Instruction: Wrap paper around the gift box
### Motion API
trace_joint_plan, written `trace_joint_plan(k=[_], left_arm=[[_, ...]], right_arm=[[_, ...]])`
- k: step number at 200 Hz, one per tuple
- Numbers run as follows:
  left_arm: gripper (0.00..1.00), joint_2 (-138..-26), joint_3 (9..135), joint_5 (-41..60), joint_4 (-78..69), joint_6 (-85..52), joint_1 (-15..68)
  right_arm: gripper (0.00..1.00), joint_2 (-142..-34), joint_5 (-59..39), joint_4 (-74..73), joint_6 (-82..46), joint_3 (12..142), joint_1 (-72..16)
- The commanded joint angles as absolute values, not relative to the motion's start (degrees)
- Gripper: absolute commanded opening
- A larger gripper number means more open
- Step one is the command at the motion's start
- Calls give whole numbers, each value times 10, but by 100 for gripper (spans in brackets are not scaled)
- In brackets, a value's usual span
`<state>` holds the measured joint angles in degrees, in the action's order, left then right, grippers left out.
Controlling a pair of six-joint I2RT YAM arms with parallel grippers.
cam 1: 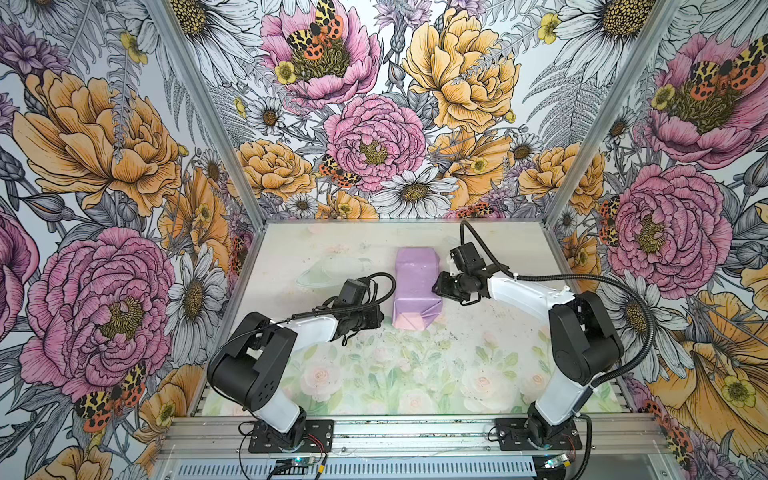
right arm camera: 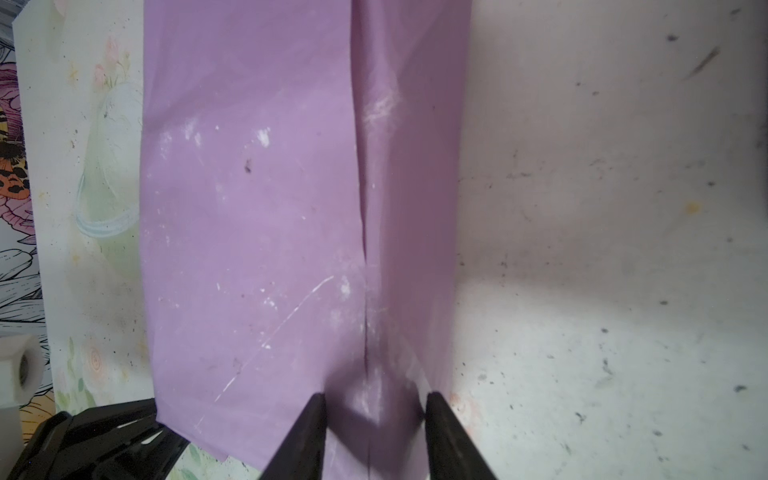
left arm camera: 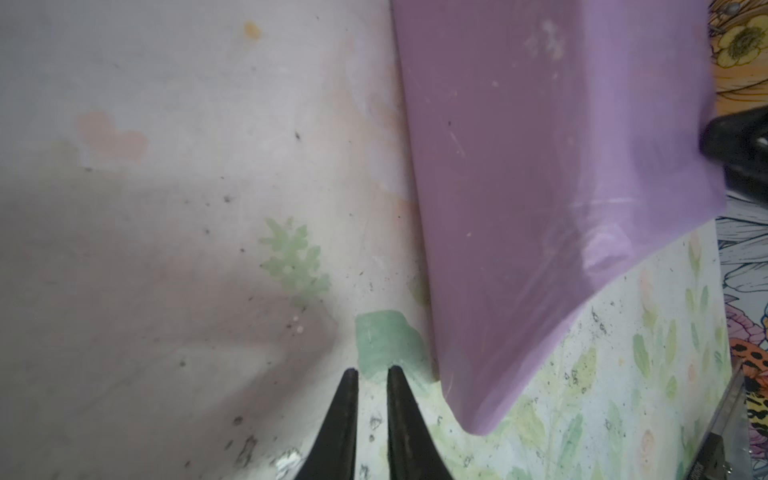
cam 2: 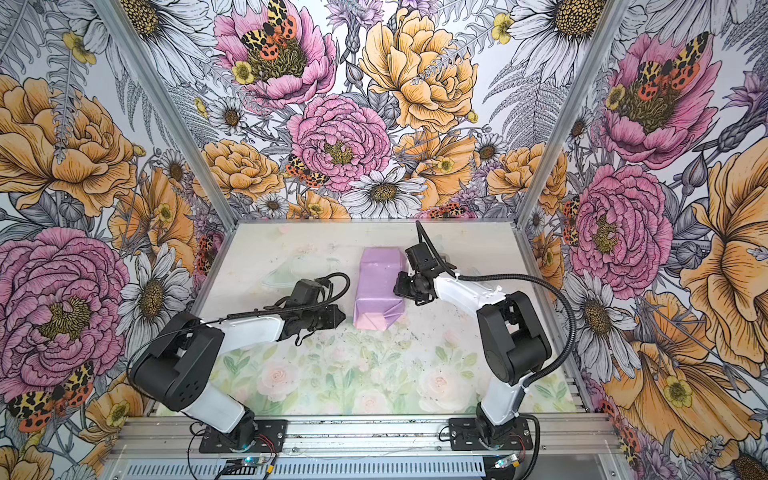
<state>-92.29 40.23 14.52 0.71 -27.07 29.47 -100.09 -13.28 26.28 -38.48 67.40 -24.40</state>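
In both top views the paper [cam 1: 417, 305] [cam 2: 377, 305] is folded round the gift box [cam 1: 415, 274], which shows only as a long lilac block lying near the middle of the flowered table [cam 1: 374, 365], a little below the frame's centre. The block's lower end is a paler pink folded flap. The left claw [cam 1: 380, 318] sits just to the lower left of the block, level with that flap. In its wrist view its jaws [left arm camera: 372, 372] are almost together, with only a thin strip of table between them, and they grip nothing. The lilac sheet lies just beside them. The right claw [cam 1: 436, 286] reaches in from the right to the block's right edge, about halfway up it. In its wrist view the jaws [right arm camera: 376, 399] stand apart on either side of the block's edge, where a straight seam runs along the paper. Whether they press the sheet cannot be told.
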Motion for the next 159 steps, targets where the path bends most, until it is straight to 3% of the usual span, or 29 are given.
trace_joint_plan(k=[1, 159], left_arm=[[13, -943, 421, 160, -44, -275, 314], [11, -1031, 471, 210, -168, -309, 345]], right_arm=[[40, -1012, -115, 271, -376, 663, -250], [39, -1009, -104, 270, -374, 664, -258]])
